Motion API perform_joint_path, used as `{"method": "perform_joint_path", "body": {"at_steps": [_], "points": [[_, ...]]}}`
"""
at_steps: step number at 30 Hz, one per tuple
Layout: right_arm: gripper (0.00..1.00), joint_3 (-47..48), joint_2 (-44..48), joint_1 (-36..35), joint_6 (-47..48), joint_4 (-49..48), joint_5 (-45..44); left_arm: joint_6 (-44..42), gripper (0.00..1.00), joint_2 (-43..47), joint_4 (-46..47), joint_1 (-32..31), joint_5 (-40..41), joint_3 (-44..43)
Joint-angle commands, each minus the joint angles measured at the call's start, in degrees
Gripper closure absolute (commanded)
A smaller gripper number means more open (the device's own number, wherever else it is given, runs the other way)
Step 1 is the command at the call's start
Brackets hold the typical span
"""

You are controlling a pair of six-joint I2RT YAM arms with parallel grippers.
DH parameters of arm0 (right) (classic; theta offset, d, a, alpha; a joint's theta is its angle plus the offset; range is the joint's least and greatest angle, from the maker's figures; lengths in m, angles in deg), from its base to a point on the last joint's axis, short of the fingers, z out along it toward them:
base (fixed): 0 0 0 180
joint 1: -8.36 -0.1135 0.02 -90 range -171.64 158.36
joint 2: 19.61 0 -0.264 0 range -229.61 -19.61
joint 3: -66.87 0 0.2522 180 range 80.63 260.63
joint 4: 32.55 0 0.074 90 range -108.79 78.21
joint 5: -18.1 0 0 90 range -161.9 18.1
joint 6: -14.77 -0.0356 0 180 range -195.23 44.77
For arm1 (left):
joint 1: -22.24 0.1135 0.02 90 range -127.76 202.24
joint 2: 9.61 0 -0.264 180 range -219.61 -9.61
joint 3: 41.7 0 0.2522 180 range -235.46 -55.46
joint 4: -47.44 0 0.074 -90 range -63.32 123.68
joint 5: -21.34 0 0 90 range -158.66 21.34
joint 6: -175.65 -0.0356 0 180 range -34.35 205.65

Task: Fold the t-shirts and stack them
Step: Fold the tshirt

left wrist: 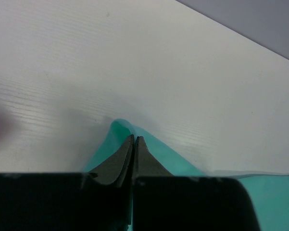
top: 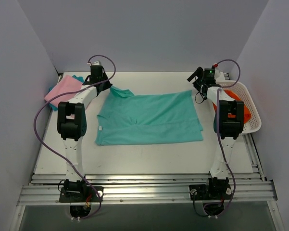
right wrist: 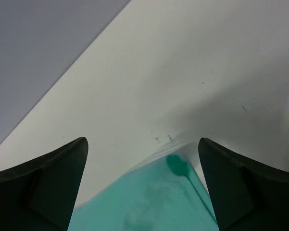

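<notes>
Left gripper (left wrist: 134,139) pinched shut on the far-left corner of the large mint-teal cloth t-shirt (top: 149,118) spread flat on the white table (top: 149,159), right gripper (right wrist: 143,140) gaping above its far-right corner: we judge it light, limp, best lifted by corners.

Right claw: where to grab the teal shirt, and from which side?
Take the teal shirt by its far right corner, coming down from beyond the far edge. That corner lies flat as a thin point between the fingers of the open right claw, with bare table around it. The left claw is shut on the opposite far corner, so a matching grip should keep the cloth even.
</notes>
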Motion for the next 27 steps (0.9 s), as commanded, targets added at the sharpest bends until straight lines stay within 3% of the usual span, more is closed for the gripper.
{"method": "perform_joint_path", "body": {"at_steps": [1, 11, 17, 20, 26, 27], "points": [[0.06, 2.5, -3.7, 0.3, 1.0, 3.5, -1.0, -0.9, 0.98, 3.8, 2.8, 0.9, 0.1, 0.2], [0.06, 4.1, -7.4, -3.1, 0.5, 3.2, -0.5, -0.7, 0.98, 3.2, 3.6, 1.1, -0.5, 0.4], [0.12, 4.0, -7.9, -4.2, 0.9, 2.9, -0.8, -0.6, 0.98, 3.0, 3.8, 1.2, -0.6, 0.7], [0.25, 3.2, -8.4, -4.3, 0.8, 1.8, -0.2, -0.6, 0.98, 3.1, 4.1, 1.3, -0.8, 1.3], [0.95, 3.7, -10.1, -4.3, 0.5, 1.5, 1.1, -0.2, 0.98, 3.4, 4.9, 1.9, -1.1, 2.5], [0.99, 3.8, -10.1, -4.2, 0.5, 1.5, 1.2, -0.1, 0.98, 3.4, 5.1, 2.0, -1.3, 2.6]]}}
